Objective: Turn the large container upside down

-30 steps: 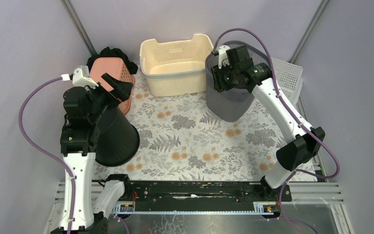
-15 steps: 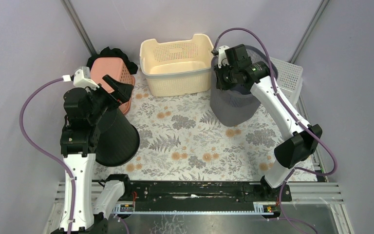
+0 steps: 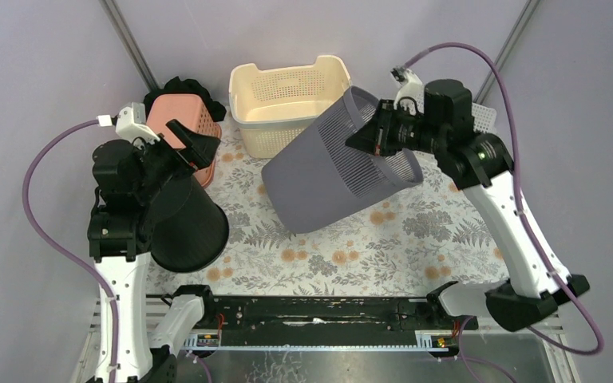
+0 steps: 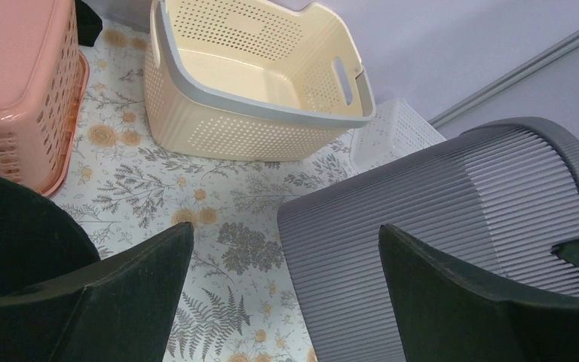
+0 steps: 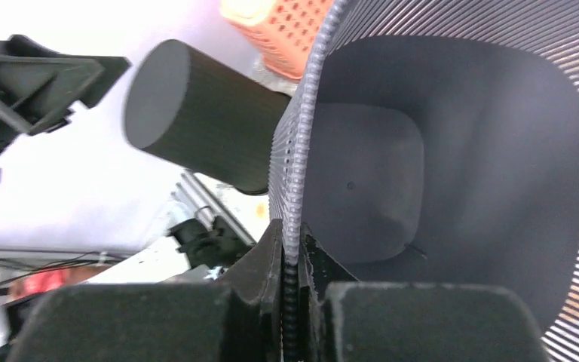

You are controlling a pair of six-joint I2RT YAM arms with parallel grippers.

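Note:
The large container is a grey ribbed bin [image 3: 327, 179]. It hangs tilted on its side over the mat's middle, with its base toward the near left and its mouth toward the far right. My right gripper [image 3: 377, 132] is shut on its rim; the right wrist view shows the rim [image 5: 295, 166] pinched between the jaws of the gripper [image 5: 292, 253] and the bin's dark inside. My left gripper [image 3: 192, 148] is open and empty over the upside-down black bin. The left wrist view shows the grey bin [image 4: 422, 219] ahead of that gripper [image 4: 286, 253].
An upside-down black bin [image 3: 190, 222] stands at the left under the left arm. An upturned pink basket [image 3: 177, 116] is behind it. A cream basket [image 3: 287, 104] stands at the back centre, and a white basket [image 3: 472, 120] at the back right. The floral mat [image 3: 343, 247] covers the table.
The right arm has swung the grey bin up from standing at the back right and tipped it onto its side, base toward the left. The left arm barely moved.

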